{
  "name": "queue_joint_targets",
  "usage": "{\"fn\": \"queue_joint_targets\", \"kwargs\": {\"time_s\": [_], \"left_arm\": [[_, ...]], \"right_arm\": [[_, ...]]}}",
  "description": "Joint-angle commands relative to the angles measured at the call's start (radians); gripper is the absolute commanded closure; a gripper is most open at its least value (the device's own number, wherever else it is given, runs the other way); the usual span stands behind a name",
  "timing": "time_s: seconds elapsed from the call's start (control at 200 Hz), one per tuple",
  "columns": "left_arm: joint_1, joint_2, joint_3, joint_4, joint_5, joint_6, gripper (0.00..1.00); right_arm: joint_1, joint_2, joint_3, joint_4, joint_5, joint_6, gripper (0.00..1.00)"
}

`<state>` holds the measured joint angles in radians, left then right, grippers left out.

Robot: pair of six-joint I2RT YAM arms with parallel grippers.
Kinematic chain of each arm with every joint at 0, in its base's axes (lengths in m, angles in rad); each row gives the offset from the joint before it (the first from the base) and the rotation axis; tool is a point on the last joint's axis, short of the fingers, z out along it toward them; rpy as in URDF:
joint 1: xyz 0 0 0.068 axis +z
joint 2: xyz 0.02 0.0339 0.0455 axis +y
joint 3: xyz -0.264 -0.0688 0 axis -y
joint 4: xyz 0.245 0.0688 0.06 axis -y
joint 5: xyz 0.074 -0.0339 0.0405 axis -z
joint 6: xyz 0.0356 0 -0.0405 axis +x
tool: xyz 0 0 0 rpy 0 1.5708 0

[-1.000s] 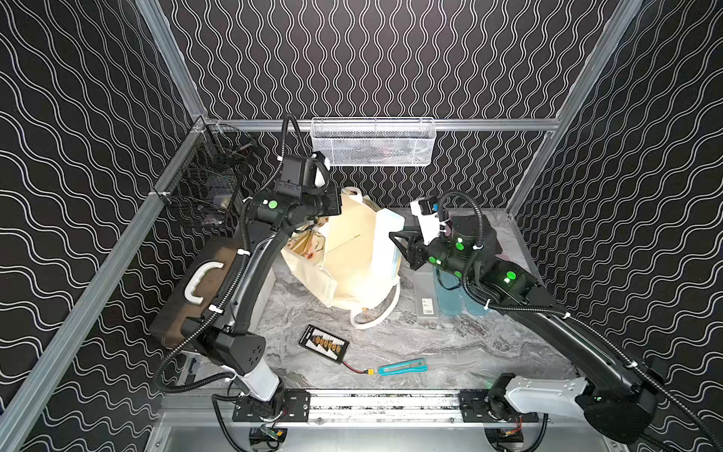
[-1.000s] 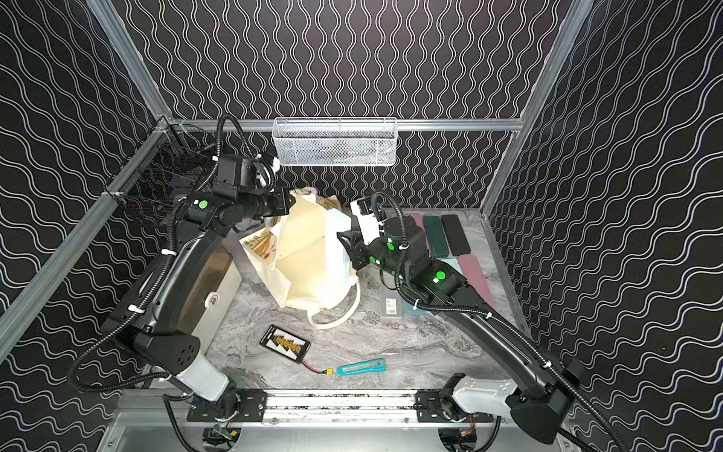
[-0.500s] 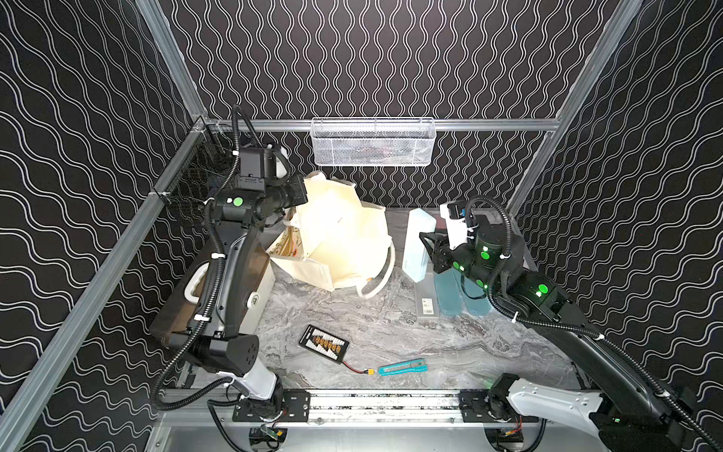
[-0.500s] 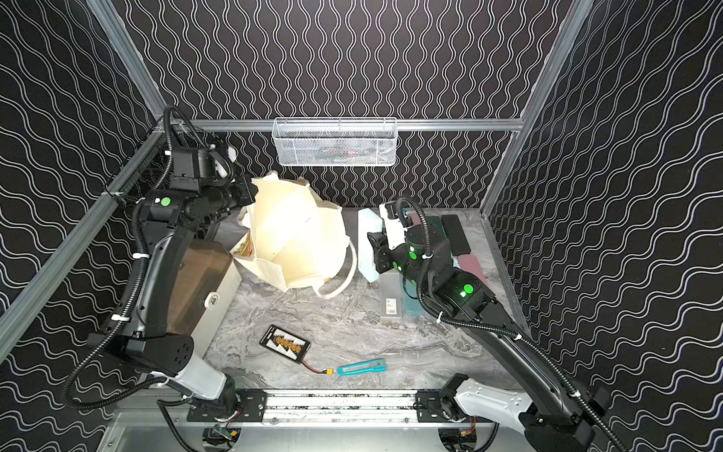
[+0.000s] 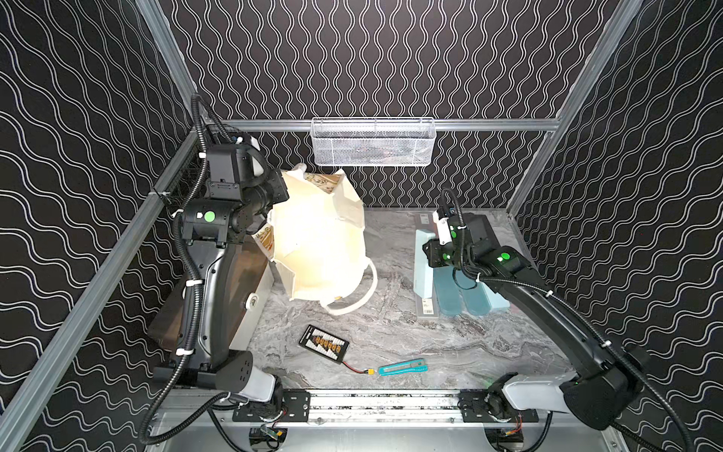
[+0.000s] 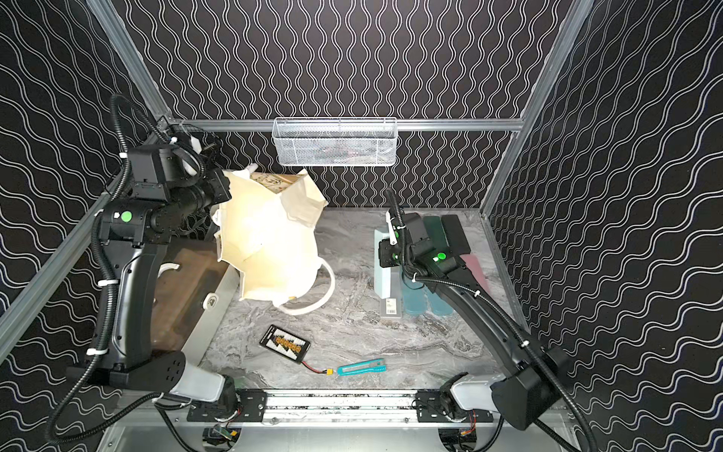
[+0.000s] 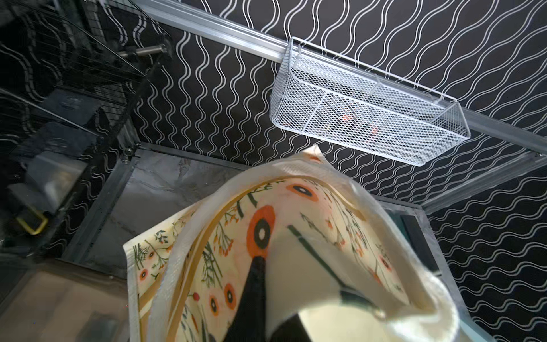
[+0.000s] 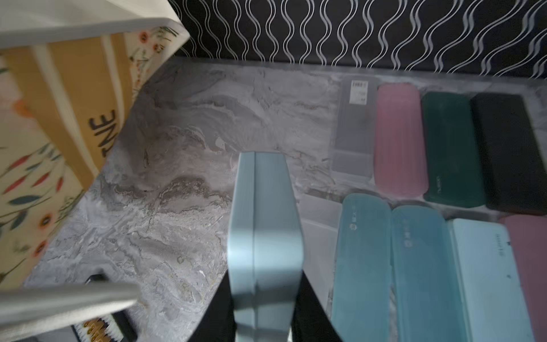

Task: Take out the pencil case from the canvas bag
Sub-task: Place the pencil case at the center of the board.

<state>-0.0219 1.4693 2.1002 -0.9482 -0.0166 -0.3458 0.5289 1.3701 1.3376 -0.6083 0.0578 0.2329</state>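
the right claw (image 8: 266,314) is clamped on the near end of the pale blue pencil case (image 8: 263,225), which is turned onto its narrow edge, long axis running straight ahead of the fingers (image 8: 220,314), parallel to the teal cases (image 8: 364,266) just beside it. setting it down likely needs a roll flat. farther left, well apart, the left claw (image 7: 263,314), closed on fabric, holds up the canvas bag (image 5: 321,242).

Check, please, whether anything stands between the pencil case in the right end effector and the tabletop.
Nothing visible does. The pencil case, gripped by the right end effector, is clear of the canvas bag, with bare tabletop on the bag's side; a translucent case lies close on its other side.
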Motion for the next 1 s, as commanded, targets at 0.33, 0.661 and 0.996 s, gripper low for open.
{"fn": "queue_joint_targets", "kwargs": {"time_s": [0.33,0.661,0.996], "left_arm": [[0.005,0.004,0.034,0.05,0.02,-0.014,1.0],[0.005,0.018,0.086,0.023,0.034,0.0,1.0],[0.005,0.044,0.095,0.033,0.079,-0.009,1.0]], "right_arm": [[-0.102,0.316,0.125,-0.018,-0.468,0.13,0.89],[-0.115,0.585,0.268,-0.019,-0.671,0.141,0.87],[-0.122,0.763,0.316,0.051,-0.761,0.164,0.86]]}}
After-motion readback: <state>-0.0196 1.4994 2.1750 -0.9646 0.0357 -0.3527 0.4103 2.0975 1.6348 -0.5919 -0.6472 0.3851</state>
